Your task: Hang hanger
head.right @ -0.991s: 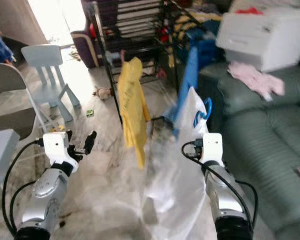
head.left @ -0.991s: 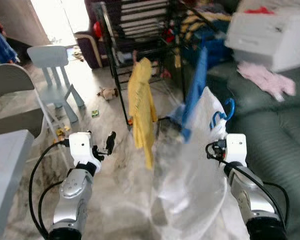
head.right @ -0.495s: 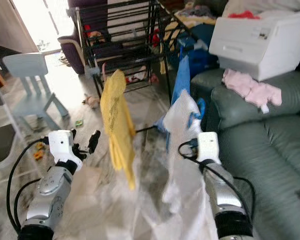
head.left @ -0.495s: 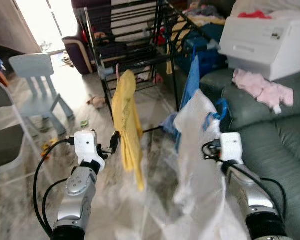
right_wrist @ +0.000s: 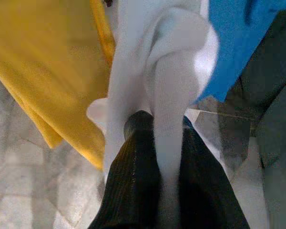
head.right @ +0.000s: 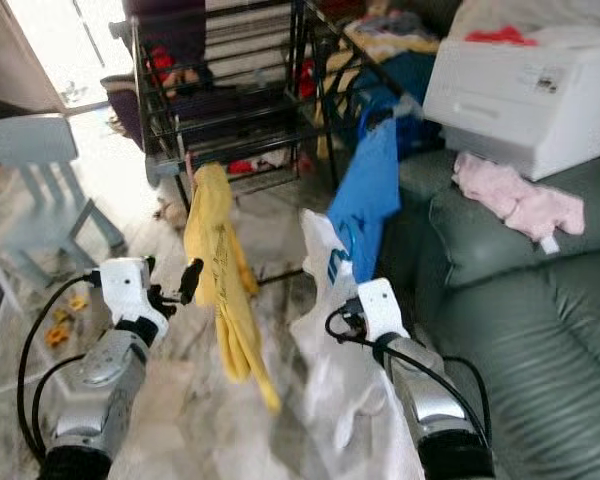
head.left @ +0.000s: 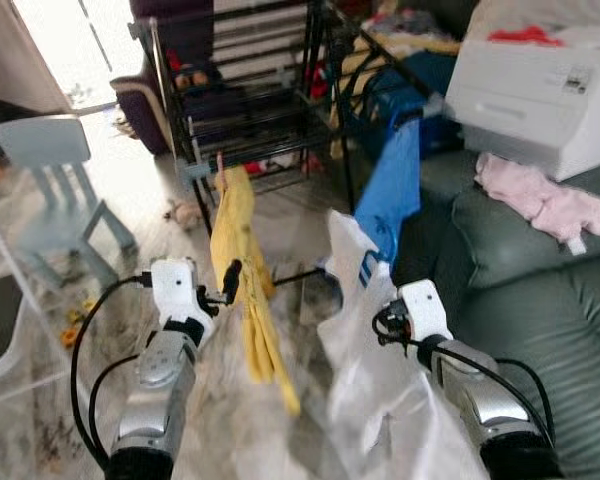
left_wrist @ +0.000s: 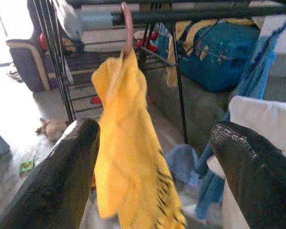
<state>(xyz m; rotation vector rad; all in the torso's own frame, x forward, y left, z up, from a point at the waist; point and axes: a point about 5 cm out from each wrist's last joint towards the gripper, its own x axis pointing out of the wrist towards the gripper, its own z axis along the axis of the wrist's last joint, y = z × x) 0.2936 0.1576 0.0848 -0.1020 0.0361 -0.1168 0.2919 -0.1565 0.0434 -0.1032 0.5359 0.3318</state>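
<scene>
White shirt (right_wrist: pixel 167 90) is clamped between my right gripper (right_wrist: pixel 159 138) fingers, held up near the middle, just right of the yellow shirt (head.left: pixel 242 265). Yellow shirt hangs by a pink hanger (left_wrist: pixel 127 26) hooked on the black drying rack (head.left: pixel 250 110) at far centre. My left gripper (left_wrist: pixel 155 157) sits just left of it, fingers apart, holding nothing.

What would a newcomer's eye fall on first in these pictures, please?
Probably the yellow garment hanging on a pink hanger from the black drying rack, straight ahead of the open left gripper. Next, the white garment clamped in the right gripper, beside a blue garment and the green sofa.
</scene>
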